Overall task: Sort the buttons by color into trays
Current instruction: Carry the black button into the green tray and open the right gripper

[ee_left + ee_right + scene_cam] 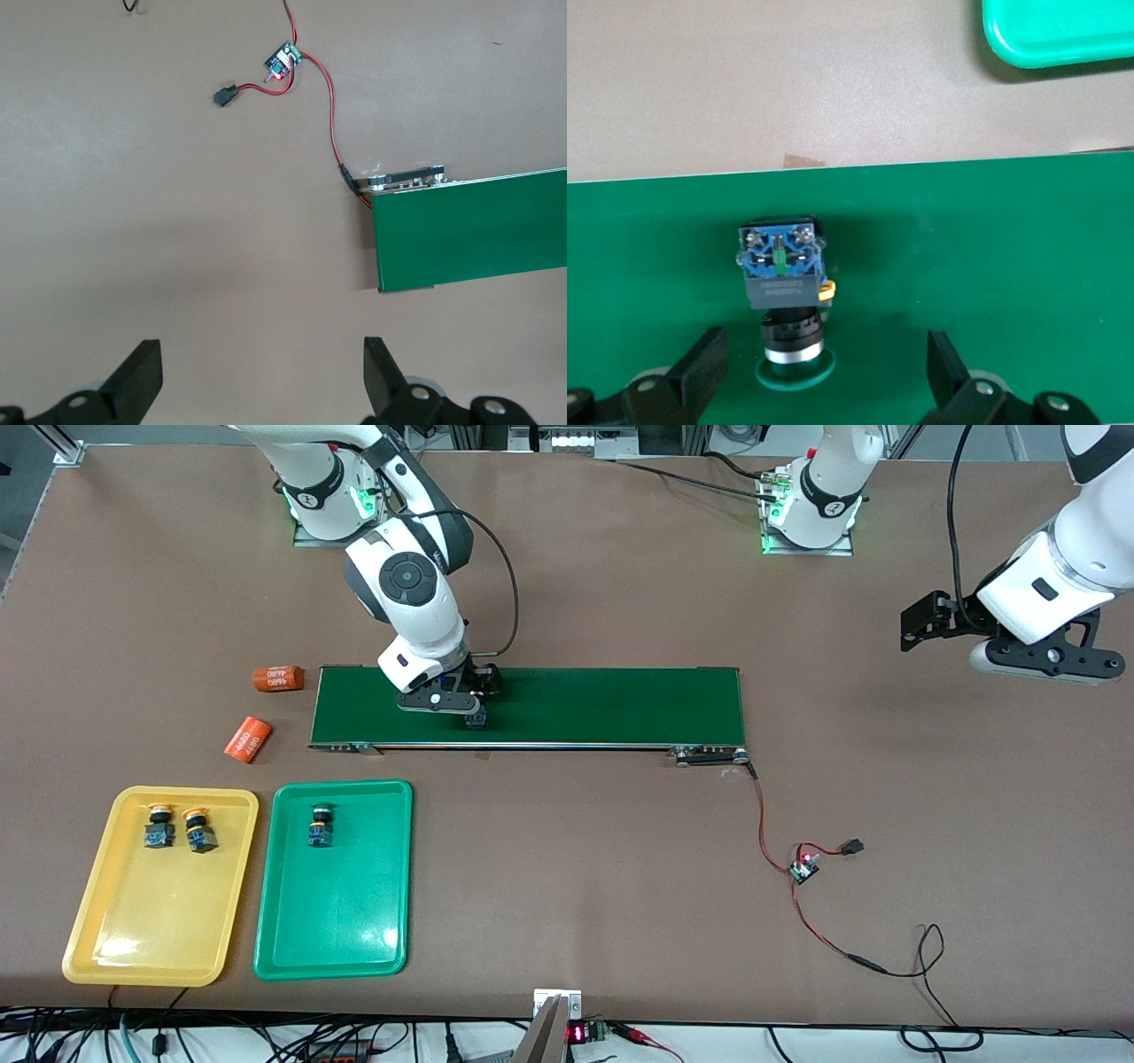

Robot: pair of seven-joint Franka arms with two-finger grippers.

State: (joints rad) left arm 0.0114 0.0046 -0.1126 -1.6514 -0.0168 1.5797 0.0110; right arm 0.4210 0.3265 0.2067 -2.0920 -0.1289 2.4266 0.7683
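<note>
In the upper middle of the front view, the right gripper [461,707] hangs low over the dark-green conveyor belt [602,704], close to the belt's end toward the right arm's end of the table. Its fingers [700,363] are spread wide with nothing between them. In the right wrist view a green-capped button [781,270] lies tipped on its side on the belt just ahead of the open fingers, its blue-and-black body toward the belt's edge and its green cap [790,372] toward the gripper; no finger touches it. In the front view the same button shows only as a small dark block [476,718] under the gripper.

At the lower left of the front view sit the two trays, side by side and nearer to the camera than the belt. The yellow tray [133,948] holds two yellow-capped buttons [159,825] [198,830] lying next to each other near its upper edge. The green tray [337,930] holds one green-capped button [321,825], also near its upper edge.

Two orange cylinders [278,678] [248,739] lie on the table at the left of the belt's end.

At the right edge of the front view the left gripper [921,622] waits above bare table, well apart from the belt, its fingers [137,381] wide apart and empty. A small circuit board [804,866] with red wires lies on the table near the belt's other end.
</note>
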